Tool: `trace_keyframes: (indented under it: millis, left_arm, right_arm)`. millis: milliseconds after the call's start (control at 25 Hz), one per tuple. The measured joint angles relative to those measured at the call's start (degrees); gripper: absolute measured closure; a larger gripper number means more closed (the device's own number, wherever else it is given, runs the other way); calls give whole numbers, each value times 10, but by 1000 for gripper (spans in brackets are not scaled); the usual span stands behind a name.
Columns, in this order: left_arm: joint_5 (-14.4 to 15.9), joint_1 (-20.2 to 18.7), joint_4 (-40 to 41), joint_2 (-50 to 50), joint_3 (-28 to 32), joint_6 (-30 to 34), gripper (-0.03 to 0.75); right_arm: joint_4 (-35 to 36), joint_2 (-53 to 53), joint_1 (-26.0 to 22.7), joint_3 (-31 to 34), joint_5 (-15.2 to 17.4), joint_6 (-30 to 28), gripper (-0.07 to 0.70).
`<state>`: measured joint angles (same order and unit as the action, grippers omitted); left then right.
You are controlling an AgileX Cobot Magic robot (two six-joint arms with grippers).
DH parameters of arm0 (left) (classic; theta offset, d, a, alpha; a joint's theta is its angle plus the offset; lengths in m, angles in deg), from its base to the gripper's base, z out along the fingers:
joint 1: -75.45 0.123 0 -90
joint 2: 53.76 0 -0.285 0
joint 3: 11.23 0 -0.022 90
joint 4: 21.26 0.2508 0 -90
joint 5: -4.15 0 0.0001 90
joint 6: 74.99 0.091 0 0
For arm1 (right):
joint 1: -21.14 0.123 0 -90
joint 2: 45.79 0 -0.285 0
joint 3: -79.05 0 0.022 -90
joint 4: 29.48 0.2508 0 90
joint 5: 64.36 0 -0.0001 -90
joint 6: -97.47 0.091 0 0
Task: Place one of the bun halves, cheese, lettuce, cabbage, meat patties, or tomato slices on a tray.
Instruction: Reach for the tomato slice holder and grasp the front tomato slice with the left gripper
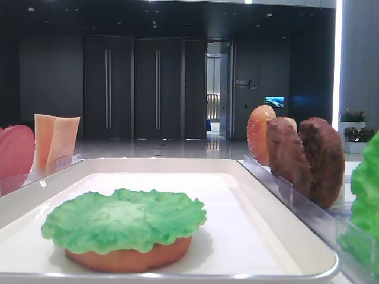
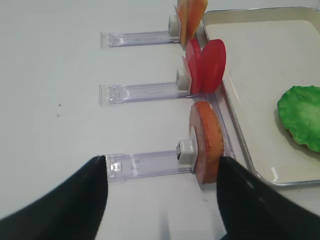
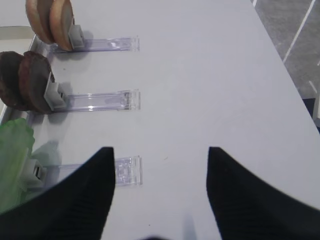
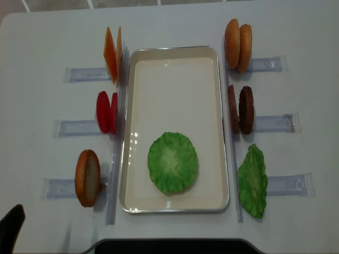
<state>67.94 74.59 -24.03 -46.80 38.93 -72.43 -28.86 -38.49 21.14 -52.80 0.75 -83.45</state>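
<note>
We count the tray (image 4: pixel 175 58) stacked so far with lettuce (image 4: pixel 172 162) over a bun half (image 1: pixel 127 257) toward 6 o'clock, tomato slices (image 4: pixel 106 112) probably next, left gripper (image 2: pixel 162 172) and right gripper (image 3: pixel 160 152) both spread and empty.

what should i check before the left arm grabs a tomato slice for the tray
1. Left gripper open and holding nothing: ok.
2. Tomato slices standing upright in their clear holder, beside the tray: ok.
3. Gripper lined up with the tomato: not ok, it faces the bun half in the nearer holder.
4. Lettuce already on the tray, covering a bun: ok.
5. Right gripper away from the tray: ok.
6. Lettuce centred on that bun: cannot tell.
</note>
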Motion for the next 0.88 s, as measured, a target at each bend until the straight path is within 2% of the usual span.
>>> trace_keyframes:
  millis: [680, 880]
  left_arm:
    - [0, 0, 0, 0, 0, 0, 199]
    - [8, 0, 0, 39, -11, 0, 199]
  right_arm:
    - [0, 0, 0, 0, 0, 0, 239]
    - [0, 0, 0, 0, 0, 0, 239]
